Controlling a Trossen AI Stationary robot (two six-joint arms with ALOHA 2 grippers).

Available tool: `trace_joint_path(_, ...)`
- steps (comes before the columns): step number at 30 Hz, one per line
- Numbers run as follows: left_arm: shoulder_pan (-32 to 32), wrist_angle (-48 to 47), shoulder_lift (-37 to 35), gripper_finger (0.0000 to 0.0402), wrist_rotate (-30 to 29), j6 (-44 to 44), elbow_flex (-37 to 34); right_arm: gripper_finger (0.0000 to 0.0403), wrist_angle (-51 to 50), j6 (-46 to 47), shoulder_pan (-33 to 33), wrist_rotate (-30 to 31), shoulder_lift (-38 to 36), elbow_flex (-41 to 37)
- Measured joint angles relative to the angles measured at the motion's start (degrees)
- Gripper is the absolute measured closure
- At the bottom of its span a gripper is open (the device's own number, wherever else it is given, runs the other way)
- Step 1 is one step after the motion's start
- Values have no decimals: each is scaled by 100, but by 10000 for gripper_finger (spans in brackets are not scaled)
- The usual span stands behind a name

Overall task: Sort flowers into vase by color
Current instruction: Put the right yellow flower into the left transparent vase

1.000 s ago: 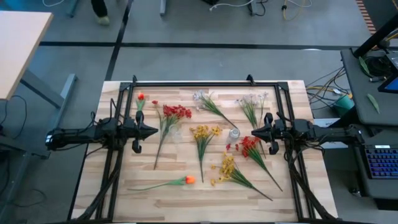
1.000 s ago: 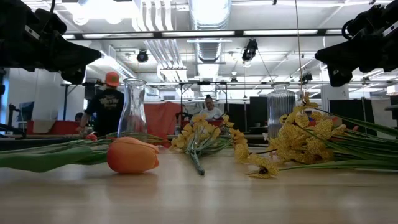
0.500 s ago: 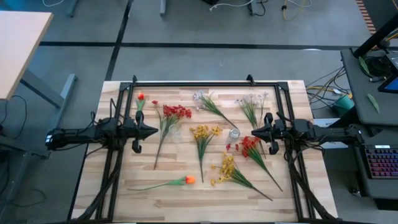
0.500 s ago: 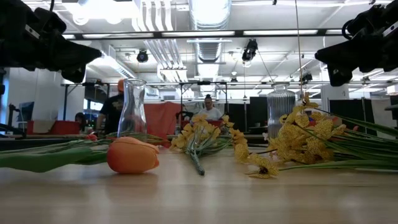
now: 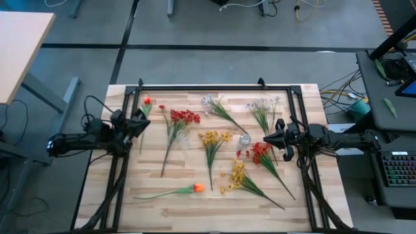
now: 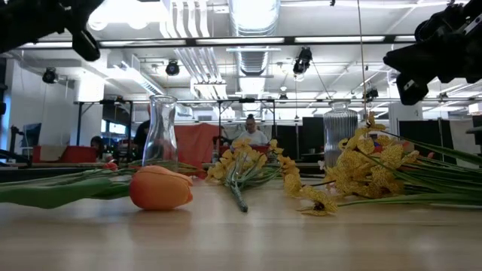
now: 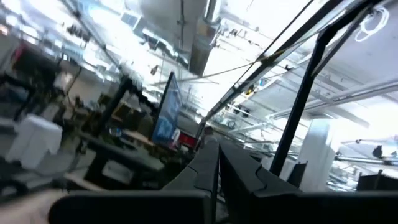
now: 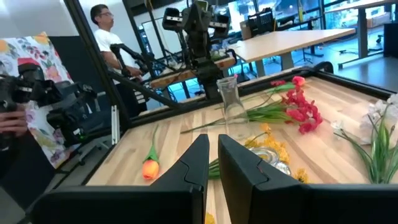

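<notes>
Flowers lie flat across the wooden table [image 5: 169,208]: a red tulip [image 5: 147,101], a red spray [image 5: 184,117], two white sprays [image 5: 211,102] [image 5: 263,105], a yellow spray [image 5: 214,138], a second red spray [image 5: 260,151], a second yellow spray [image 5: 235,174] and an orange tulip [image 5: 197,188] [image 6: 160,188]. A clear vase [image 6: 160,132] [image 8: 231,106] and a ribbed glass vase [image 5: 245,139] [image 6: 340,124] stand upright. My left gripper [image 5: 143,118] [image 7: 217,180] is shut, raised near the left edge and tipped up toward the ceiling. My right gripper [image 5: 265,138] [image 8: 213,162] is shut and hovers near the right edge, beside the ribbed vase.
A black frame [image 5: 214,86] runs around the table's far and side edges. Bare wood lies along the near edge, between the orange tulip and the yellow spray. People [image 8: 102,25] stand in the room beyond the table.
My left gripper has risen, drawn back toward the table's left and far edges, and tipped upward; in the low view it has climbed to the picture's top. A person in the background has walked behind the clear vase.
</notes>
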Motion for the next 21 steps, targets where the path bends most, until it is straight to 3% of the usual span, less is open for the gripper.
trace_joint_path(5,0,-27,135,401,0,132,205,374,42,347,0,51,0,7)
trace_joint_path(8,2,-30,277,401,-151,346,239,374,367,988,0,472,36,18)
trace_joint_path(12,7,-112,573,401,-226,438,232,374,333,2156,0,1244,158,20)
trace_joint_path(14,7,-130,771,401,-230,406,233,374,354,2995,-1,1280,248,20)
trace_joint_path(17,7,-129,1095,401,-369,464,306,374,360,4076,1,761,435,20)
trace_joint_path(21,0,-573,1503,401,-397,1172,517,374,197,4541,90,-622,847,105)
